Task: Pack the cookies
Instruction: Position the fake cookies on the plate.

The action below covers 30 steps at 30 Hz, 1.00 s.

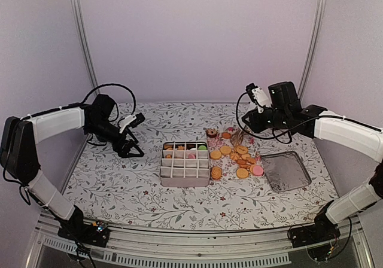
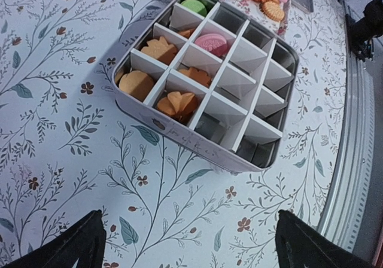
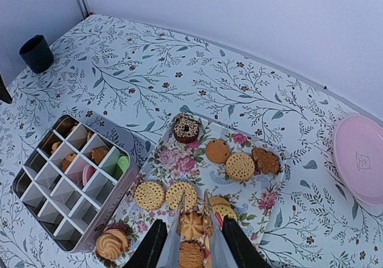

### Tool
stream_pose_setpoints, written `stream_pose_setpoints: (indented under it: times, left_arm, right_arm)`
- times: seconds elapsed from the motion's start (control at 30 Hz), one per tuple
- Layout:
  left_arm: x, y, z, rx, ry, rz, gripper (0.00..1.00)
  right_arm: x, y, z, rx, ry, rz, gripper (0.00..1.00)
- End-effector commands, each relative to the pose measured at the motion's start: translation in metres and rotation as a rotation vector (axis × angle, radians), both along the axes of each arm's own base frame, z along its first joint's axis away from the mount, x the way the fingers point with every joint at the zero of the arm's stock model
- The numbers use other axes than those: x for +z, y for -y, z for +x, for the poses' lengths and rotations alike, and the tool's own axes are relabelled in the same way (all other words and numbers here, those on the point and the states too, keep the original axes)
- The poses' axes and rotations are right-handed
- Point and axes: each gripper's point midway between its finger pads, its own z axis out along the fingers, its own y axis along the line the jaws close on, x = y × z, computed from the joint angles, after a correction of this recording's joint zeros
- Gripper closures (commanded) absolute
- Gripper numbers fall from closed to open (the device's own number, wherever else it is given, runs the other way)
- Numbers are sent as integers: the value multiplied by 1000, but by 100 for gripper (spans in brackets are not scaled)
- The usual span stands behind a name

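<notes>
Several cookies (image 1: 239,157) lie on a floral tray (image 3: 179,160) right of a white divided tin (image 1: 184,173). In the left wrist view the tin (image 2: 197,145) holds orange cookies (image 2: 137,84), a pink one (image 2: 210,42) and a green one (image 2: 193,6); its right-hand cells hold nothing. My right gripper (image 3: 194,203) is high over the tray, its metal blades part open and empty. In the top view it (image 1: 240,137) is at the tray's far side. My left gripper (image 2: 187,232) is wide open over bare cloth, left of the tin (image 1: 136,145).
The tin's lid (image 1: 285,171) lies flat to the right of the tray. A pink plate (image 3: 359,154) sits beyond the tray in the right wrist view. A black cylinder (image 3: 37,52) stands past the tin. Walls close in the back and sides.
</notes>
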Motion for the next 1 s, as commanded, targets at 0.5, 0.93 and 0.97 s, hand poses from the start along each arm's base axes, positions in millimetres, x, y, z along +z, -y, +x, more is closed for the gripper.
stream_pose_setpoints:
  times: [0.5, 0.93, 0.97]
  left_arm:
    - [14, 1, 6, -7, 27, -30, 1]
    - [17, 2, 9, -2, 41, -30, 1]
    - [17, 2, 9, -2, 41, -30, 1]
  right_arm:
    - [-16, -5, -9, 32, -36, 48, 62]
    - [-27, -7, 1, 19, -7, 28, 62]
    - [-27, -8, 0, 19, -4, 26, 62]
